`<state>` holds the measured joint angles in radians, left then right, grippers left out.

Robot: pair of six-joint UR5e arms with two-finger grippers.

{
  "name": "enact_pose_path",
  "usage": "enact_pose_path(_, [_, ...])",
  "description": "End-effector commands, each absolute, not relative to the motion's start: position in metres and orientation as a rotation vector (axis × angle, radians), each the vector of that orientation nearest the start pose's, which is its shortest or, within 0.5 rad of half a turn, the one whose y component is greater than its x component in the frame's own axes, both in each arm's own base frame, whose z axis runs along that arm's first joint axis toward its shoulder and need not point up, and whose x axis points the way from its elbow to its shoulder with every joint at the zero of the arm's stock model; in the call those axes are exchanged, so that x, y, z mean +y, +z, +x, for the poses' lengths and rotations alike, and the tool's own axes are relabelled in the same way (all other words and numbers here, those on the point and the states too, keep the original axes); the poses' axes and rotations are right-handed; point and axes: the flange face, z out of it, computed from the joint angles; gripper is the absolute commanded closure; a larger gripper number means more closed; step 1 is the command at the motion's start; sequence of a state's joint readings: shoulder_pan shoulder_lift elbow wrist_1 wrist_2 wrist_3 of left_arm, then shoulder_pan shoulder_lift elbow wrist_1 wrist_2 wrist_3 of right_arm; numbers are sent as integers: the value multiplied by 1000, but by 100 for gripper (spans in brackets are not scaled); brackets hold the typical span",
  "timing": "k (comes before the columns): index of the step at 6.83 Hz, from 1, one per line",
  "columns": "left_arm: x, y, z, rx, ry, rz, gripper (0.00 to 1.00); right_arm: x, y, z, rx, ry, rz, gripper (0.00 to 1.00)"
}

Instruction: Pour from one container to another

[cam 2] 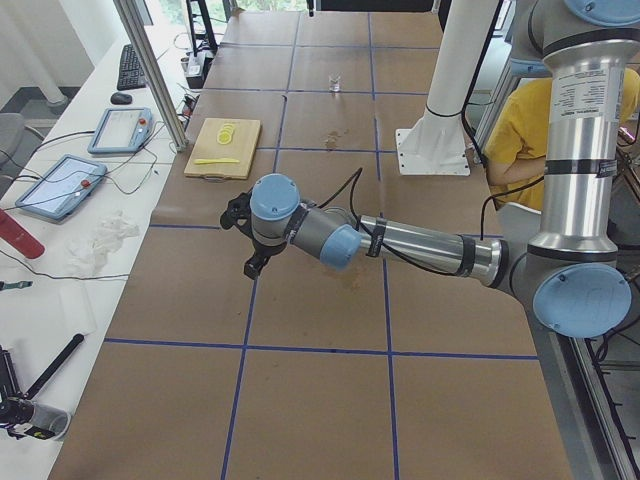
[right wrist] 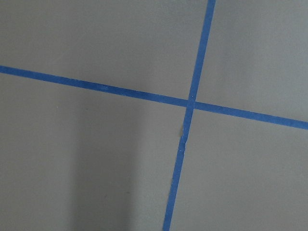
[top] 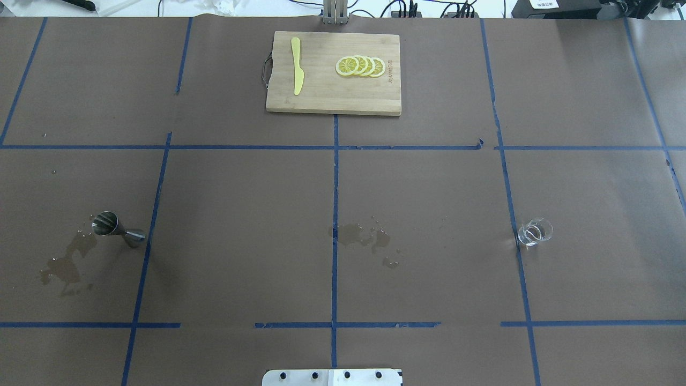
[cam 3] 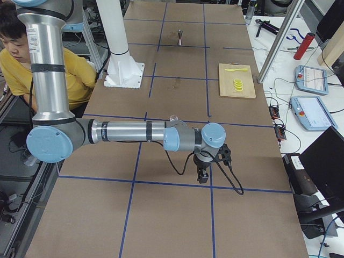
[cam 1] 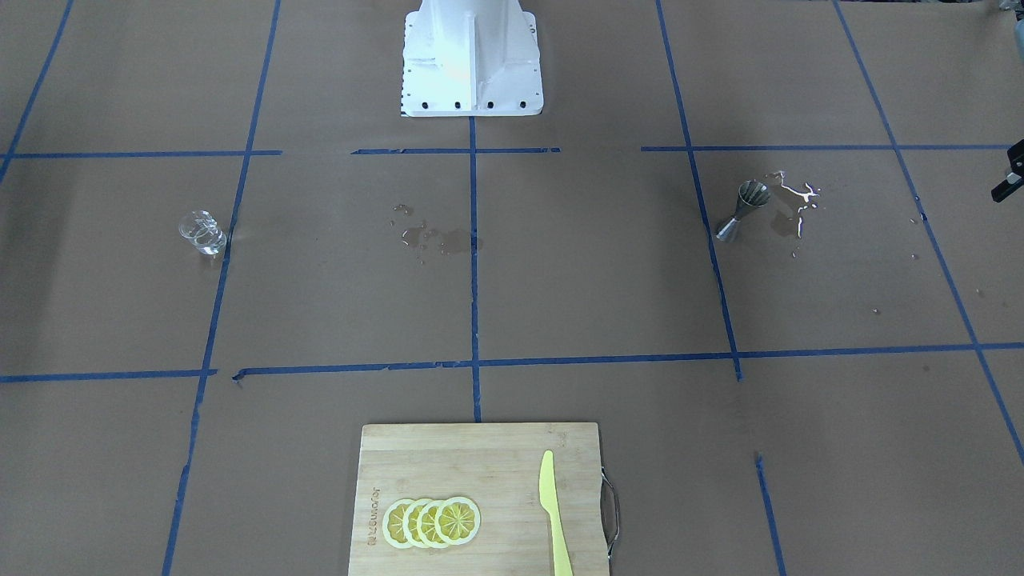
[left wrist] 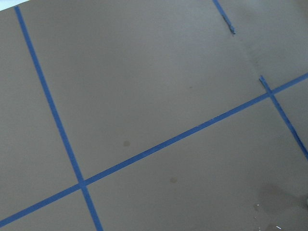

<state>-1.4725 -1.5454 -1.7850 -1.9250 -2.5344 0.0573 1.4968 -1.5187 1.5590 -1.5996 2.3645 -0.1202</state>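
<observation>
Cutting board [cam 1: 480, 472] nearest, at 6 o'clock. Glass cup [cam 1: 202, 233] stands at 9, jigger [cam 1: 742, 210] at 3 beside a puddle [cam 1: 798, 202]. My left gripper [cam 2: 251, 268] and right gripper [cam 3: 202, 179] hover; both are wide open.

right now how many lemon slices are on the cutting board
4. They lie in one overlapping row on the wooden cutting board. The top lemon slice is nearest the yellow knife; the other three fan away from it, each partly covered. No others show.
</observation>
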Motion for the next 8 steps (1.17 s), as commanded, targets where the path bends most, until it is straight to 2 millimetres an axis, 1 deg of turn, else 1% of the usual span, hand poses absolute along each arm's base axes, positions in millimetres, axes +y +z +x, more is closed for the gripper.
enact_pose_path(1, [-489,495,16,984,440,561,0,-525,631,22,-798,-207,72,0])
enact_pose_path(2, [-487,488,32,998,417,593,0,-527,625,22,-800,-209,84,0])
enact_pose_path(3, [-486,481,60,966,415,652,0,-528,611,20,-824,-226,122,0])
enact_pose_path(4, [-483,470,98,973,307,673,0,-526,615,20,-825,-230,131,0])
enact_pose_path(5, [-461,473,119,994,311,767,0,-524,620,20,-830,-226,135,0])
enact_pose_path(6, [-439,480,125,1040,295,799,0,-524,616,20,-830,-233,153,0])
enact_pose_path(7, [-408,487,126,1107,200,876,0,-524,618,20,-830,-244,177,0])
enact_pose_path(8, [-396,490,147,1116,122,884,0,-520,620,20,-830,-248,188,0])
